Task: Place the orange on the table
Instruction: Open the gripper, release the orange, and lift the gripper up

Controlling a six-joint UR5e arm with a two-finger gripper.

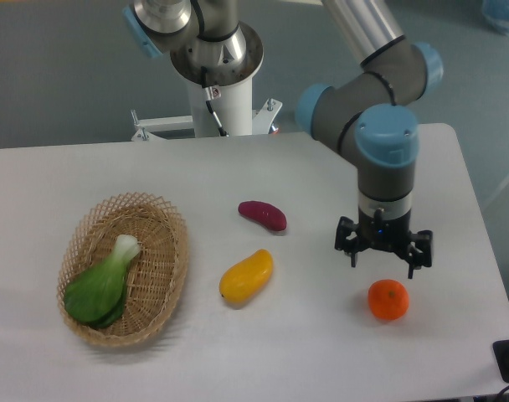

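Resting on the large flat white rectangular table (263,176), the small round bright-orange orange (388,300) sits free, with no finger touching it. The black two-finger gripper (384,260) on the grey-and-blue UR5e arm (387,159) hangs pointing down at a tilt, with its fingers spread wide apart and nothing between them.

Key relation: taking the orange as landmark, the gripper appears just behind and above it, toward the far edge of the table, almost on the same vertical line in the camera view. One fingertip (353,255) shows up-left of the orange, the other up-right of it; both look clear of the peel. Actual height gap cannot be read from a single view.

Orange is round, so no long axis matters for the grasp line. A faint shadow lies under it, consistent with contact on the tabletop.

Other items, all relative to the orange: elongated yellow-orange mango-shaped fruit (246,276), well to the left; dark purple-red oblong sweet-potato-shaped item (263,214), left and further back; oval woven wicker basket (167,251), far left, holding a green-and-white bok choy (102,285).

Judgement: the orange lies on the table already, so placement looks complete. Any coming move would probably be a straight lift away; the risk is a sideways drift nudging the orange, which would roll easily.
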